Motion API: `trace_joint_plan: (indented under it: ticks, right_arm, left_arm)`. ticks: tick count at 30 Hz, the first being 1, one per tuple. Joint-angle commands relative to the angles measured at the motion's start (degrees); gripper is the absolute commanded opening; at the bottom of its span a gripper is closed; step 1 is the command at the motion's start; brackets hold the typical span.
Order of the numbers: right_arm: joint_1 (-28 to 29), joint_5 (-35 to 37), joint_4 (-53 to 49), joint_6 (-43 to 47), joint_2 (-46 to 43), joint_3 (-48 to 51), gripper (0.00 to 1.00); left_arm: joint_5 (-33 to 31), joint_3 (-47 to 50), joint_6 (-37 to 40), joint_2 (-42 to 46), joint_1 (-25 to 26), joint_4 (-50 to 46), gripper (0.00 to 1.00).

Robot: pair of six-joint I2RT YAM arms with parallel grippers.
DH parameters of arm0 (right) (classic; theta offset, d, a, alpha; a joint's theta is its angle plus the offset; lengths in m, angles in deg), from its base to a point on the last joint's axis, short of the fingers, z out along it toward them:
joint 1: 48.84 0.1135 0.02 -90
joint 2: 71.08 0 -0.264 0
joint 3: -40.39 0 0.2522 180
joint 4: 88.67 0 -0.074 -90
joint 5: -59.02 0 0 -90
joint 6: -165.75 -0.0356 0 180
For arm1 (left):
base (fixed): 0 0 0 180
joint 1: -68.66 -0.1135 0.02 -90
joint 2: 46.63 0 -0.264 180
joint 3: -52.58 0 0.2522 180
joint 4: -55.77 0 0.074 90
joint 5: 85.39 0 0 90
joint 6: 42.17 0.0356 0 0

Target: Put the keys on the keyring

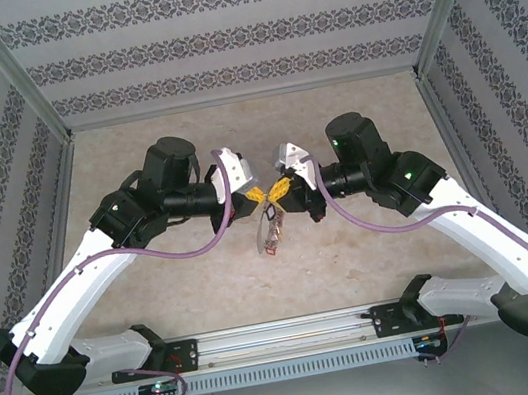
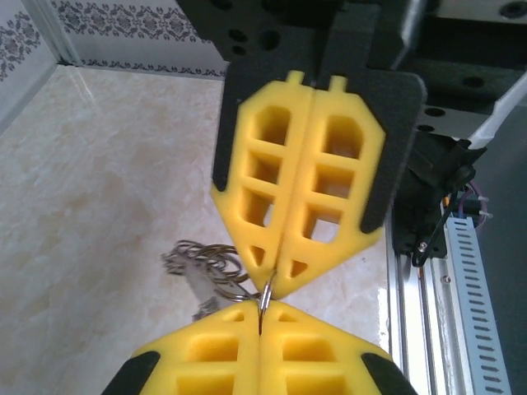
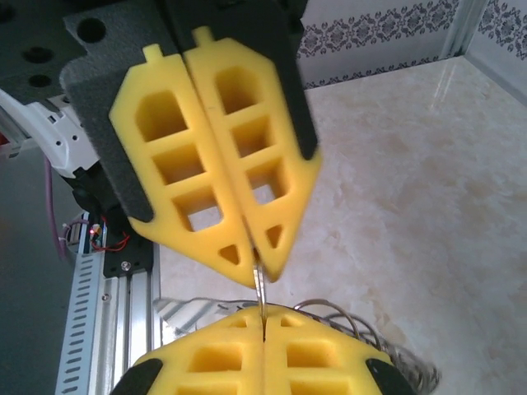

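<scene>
Left end effector point(image 1: 256, 196) and right end effector point(image 1: 281, 187) each clamped on the keyring point(image 1: 271, 227), tips nearly meeting

We see bright, even, diffuse light from overhead on the pale desk point(image 1: 209, 293), with only faint soft shadows, a mild sheen on it in the wrist views, and the nearest yellow jaws slightly out of focus.

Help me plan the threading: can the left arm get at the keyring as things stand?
Likely yes: the left gripper is shut on the keyring, tip to tip with the right gripper, which pinches it too; nothing stands between.
</scene>
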Motion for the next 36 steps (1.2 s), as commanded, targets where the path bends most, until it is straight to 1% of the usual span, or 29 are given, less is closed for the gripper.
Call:
trace_joint_plan:
  ticks: [1, 4, 7, 8, 11, 13, 16, 19, 23, 32, 34, 36]
  right_arm:
    - [0.1, -1.9, 2.4, 1.0, -0.2, -2.4, 0.00]
    - [0.2, -1.9, 2.8, 1.0, -0.6, -2.2, 0.00]
    - [0.2, -1.4, 3.5, 0.6, -1.3, -1.6, 0.00]
    - [0.2, -0.9, 4.4, 0.2, -1.9, -0.7, 0.04]
    - [0.1, 0.6, 7.5, -1.8, -4.5, 2.8, 0.22]
    - [0.2, 1.7, 8.3, -2.8, -6.2, 4.6, 0.25]
    - [-0.1, 2.6, 8.0, -3.9, -8.2, 6.9, 0.26]
    - [-0.3, 2.9, 8.2, -4.8, -9.9, 9.1, 0.24]
    - [-0.5, 1.3, 10.1, -5.8, -11.3, 11.3, 0.24]
    - [-0.7, 1.6, 12.0, -6.3, -11.3, 11.3, 0.19]
    - [-0.7, 1.2, 12.7, -6.5, -11.5, 11.4, 0.20]
    - [-0.8, -1.1, 13.5, -6.9, -11.3, 11.6, 0.25]
  left_arm:
    - [2.2, -1.6, 0.9, -0.4, 0.9, -1.9, 0.00]
    - [2.8, -1.6, 1.0, -0.4, 1.1, -2.2, 0.00]
    - [2.5, -0.9, 0.1, 0.6, 1.1, -0.2, 0.00]
    - [2.4, -0.2, -0.4, 1.1, 1.1, 1.3, 0.00]
    - [2.7, 2.2, -2.9, 2.8, 1.1, 6.7, 0.00]
    - [2.6, 3.0, -4.0, 3.3, 1.1, 8.8, 0.00]
    - [3.4, 4.0, -5.5, 4.2, 1.1, 11.0, 0.00]
    - [4.0, 4.5, -6.5, 5.0, 1.1, 12.4, 0.00]
    - [5.8, 5.3, -8.2, 6.1, 1.1, 14.9, 0.00]
    - [8.3, 7.1, -10.9, 7.9, 1.0, 19.2, 0.00]
    - [8.3, 7.3, -11.1, 8.1, 1.0, 19.6, 0.00]
    - [8.3, 7.4, -11.3, 8.1, 1.0, 19.9, 0.00]
